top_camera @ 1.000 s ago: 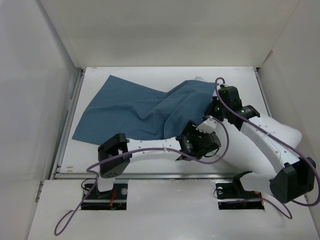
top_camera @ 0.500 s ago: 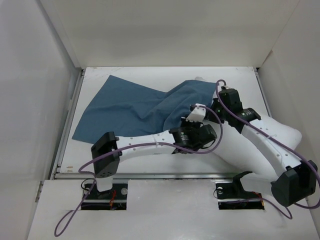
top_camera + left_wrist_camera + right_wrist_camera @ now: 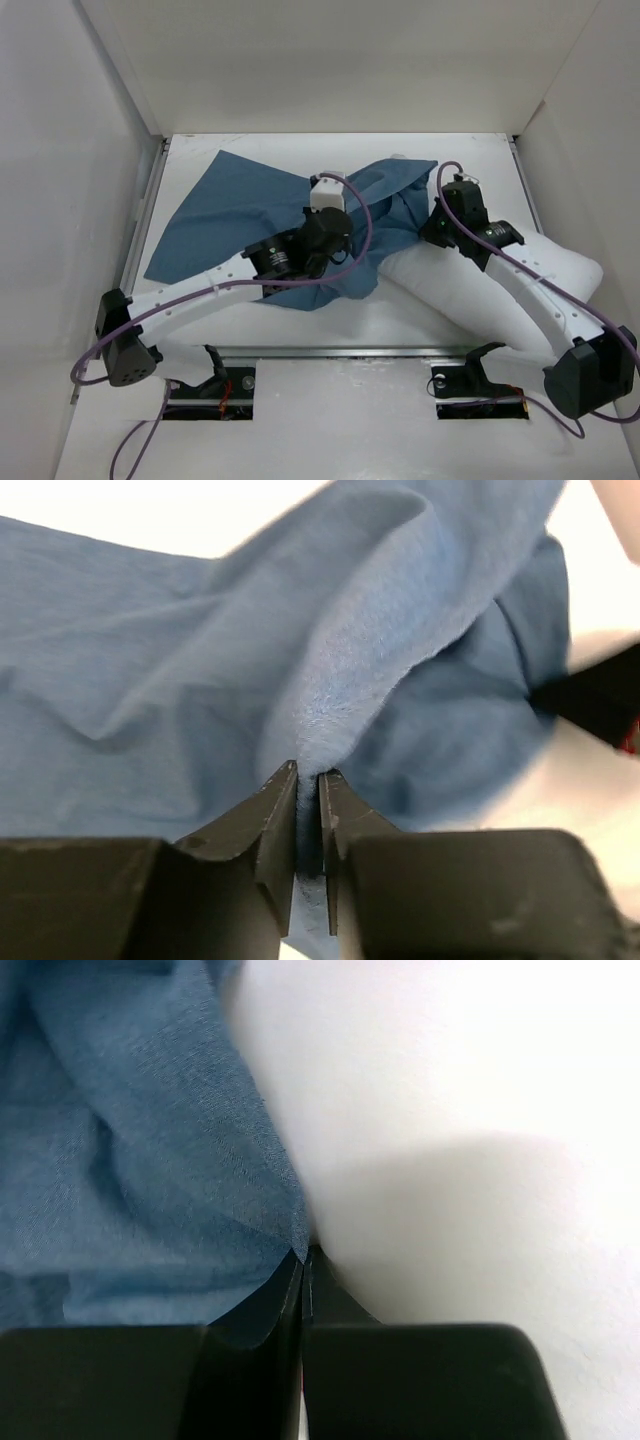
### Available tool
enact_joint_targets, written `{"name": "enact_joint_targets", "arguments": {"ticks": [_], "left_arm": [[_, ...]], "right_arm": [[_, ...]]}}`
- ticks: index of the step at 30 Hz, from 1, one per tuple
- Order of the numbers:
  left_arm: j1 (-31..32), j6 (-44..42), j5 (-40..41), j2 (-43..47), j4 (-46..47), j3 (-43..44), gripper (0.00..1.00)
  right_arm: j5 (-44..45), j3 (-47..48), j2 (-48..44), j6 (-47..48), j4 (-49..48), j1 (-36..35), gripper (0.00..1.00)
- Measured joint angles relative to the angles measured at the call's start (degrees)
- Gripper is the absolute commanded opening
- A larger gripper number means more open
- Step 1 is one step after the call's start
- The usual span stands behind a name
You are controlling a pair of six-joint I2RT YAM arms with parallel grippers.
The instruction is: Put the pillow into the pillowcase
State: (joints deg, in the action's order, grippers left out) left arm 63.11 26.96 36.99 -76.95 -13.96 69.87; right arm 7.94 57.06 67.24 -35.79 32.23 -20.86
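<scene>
Top view: your left gripper point(image 3: 335, 230) has swung left off the pillow point(image 3: 450, 295), dragging a pillowcase point(image 3: 230, 205) fold along. More pillow is bared, so insertion has slipped back

Left wrist: jaws nearly closed, pinching blue cloth

Right wrist: right gripper point(image 3: 303, 1257) clamped on the case's edge beside the pillow; nothing visibly inside the case
</scene>
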Motion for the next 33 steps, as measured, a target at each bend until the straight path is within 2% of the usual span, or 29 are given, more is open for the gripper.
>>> {"name": "enact_joint_targets", "arguments": {"ticks": [2, 4, 10, 15, 20, 24, 28, 33], "left_arm": [[-2.14, -0.48, -0.74, 1.55, -0.15, 0.0, 0.11], [-3.48, -0.81, -2.34, 2.19, -0.46, 0.0, 0.0], [-4.35, -1.55, -5.92, -0.83, -1.01, 0.31, 0.0], [-4.9, -1.68, -5.01, -3.52, -1.73, 1.14, 0.0], [-8.5, -2.51, -4.04, -1.44, 1.11, 1.16, 0.0], [-10.82, -4.85, -3.98, 1.92, 3.5, 1.6, 0.0], [-11.04, -7.65, -3.48, 3.65, 4.33, 4.7, 0.0], [-11.45, -11.58, -0.66, 5.4, 3.74, 9.77, 0.0]], "right_arm": [[1.97, -0.66, 0.02, -0.04, 0.63, 0.63, 0.0], [3.3, -0.66, -0.04, -0.04, 0.74, 0.59, 0.0], [4.55, -0.79, -0.17, 0.15, 0.72, 0.59, 0.0], [3.28, -1.22, -1.33, 2.71, 0.22, 0.59, 0.0], [0.11, -2.93, -6.38, 6.05, -0.94, 0.66, 0.0], [-6.25, -3.26, -7.3, 8.55, -4.46, 0.44, 0.0], [-8.98, 1.44, 1.01, 11.15, -8.33, -6.19, 0.0], [-13.25, 18.05, 19.61, 14.01, -12.94, -15.23, 0.0]]}}
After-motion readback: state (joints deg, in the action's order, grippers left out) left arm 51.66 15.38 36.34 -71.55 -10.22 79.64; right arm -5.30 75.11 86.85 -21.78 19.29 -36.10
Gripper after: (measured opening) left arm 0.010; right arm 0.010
